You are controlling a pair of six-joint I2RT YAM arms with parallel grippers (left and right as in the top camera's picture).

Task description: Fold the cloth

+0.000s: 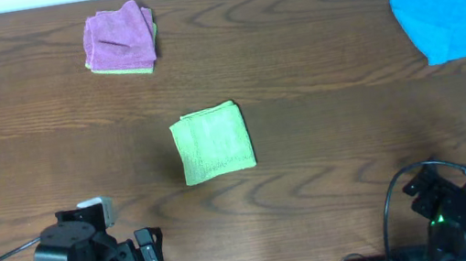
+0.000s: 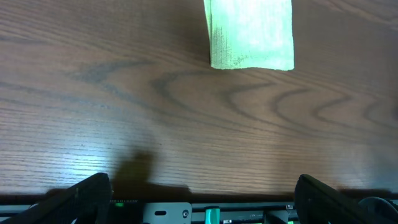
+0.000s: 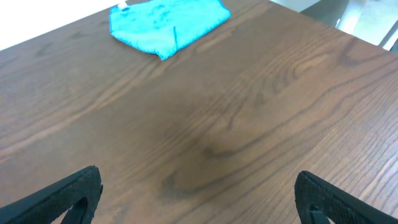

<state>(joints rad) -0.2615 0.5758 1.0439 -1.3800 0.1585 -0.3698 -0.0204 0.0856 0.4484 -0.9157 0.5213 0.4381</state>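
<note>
Two empty claws, spread wide at bottom frame: left gripper point(image 2: 202, 190), right gripper point(image 3: 199, 193). Cloth point(image 1: 212, 143) sits centre; pinch near corners evenly, lift low.

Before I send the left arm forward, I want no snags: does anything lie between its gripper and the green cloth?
Nothing visible: only bare table lies between the left gripper and the green cloth.

Shows brown wood grain across the table point(image 1: 324, 117), smooth with a faint sheen. Looks soft, nubby and matt on the green cloth point(image 1: 212, 143) mid-table. Same matt fabric on the blue cloth point(image 1: 451, 10) by the far right corner and the purple cloth point(image 1: 119, 36) far left. Matt black plastic on left gripper point(image 2: 202, 185) and right gripper point(image 3: 198, 179).
</note>
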